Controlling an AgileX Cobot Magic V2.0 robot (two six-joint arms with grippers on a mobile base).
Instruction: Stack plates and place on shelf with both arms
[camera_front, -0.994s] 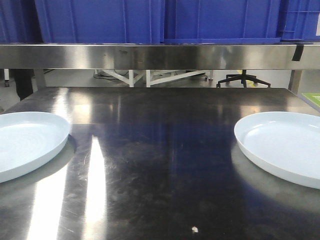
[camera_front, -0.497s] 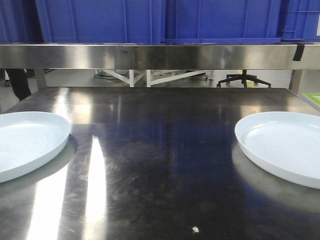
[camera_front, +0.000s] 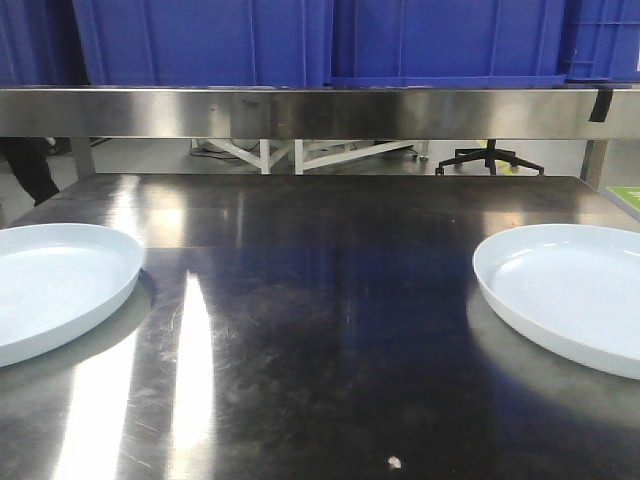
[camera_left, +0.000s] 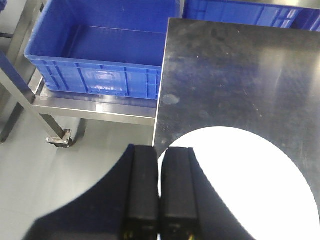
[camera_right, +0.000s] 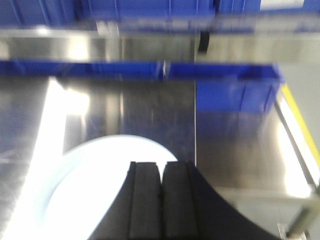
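The left plate (camera_front: 50, 285) and right plate (camera_front: 570, 295) lie well apart on the table (camera_front: 320, 300). The left tool (camera_left: 160, 152) and right tool (camera_right: 161, 167) are closed and empty. I think each must open before it takes a rim.

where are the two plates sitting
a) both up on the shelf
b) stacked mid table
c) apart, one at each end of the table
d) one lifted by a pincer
C: the left plate and the right plate lie flat at opposite ends of the steel tabletop, with bare metal between them.
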